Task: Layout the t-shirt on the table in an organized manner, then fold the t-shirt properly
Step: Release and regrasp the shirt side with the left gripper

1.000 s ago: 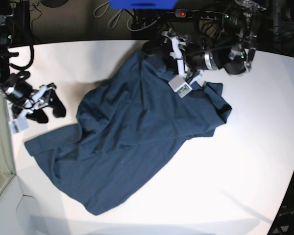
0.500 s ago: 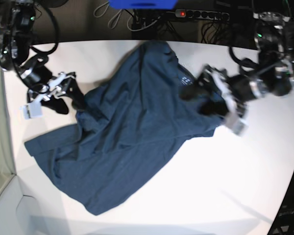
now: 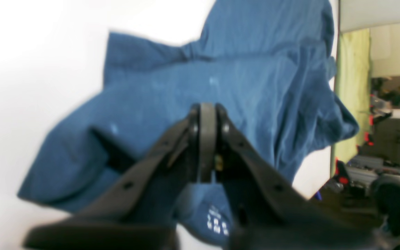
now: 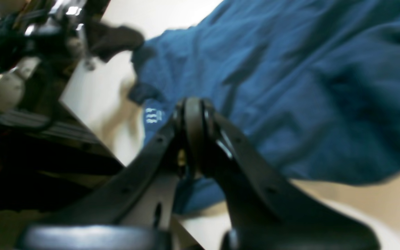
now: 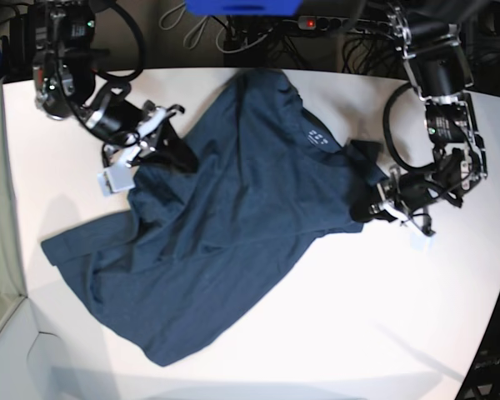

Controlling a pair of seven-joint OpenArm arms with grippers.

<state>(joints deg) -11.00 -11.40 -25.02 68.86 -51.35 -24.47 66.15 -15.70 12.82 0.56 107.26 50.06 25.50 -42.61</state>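
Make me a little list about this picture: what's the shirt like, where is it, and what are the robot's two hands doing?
shirt: dark blue t-shirt, crumpled, not folded
neck label: small white print, showing
where: on the white table, spread slantwise
left end effector: shut, at the shirt's edge on the base view's right; whether it pinches cloth is unclear
right end effector: shut, at the shirt's edge on the base view's left
folding: not started

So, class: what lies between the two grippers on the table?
In the base view, only the t-shirt spans the stretch between the right gripper and the left gripper.
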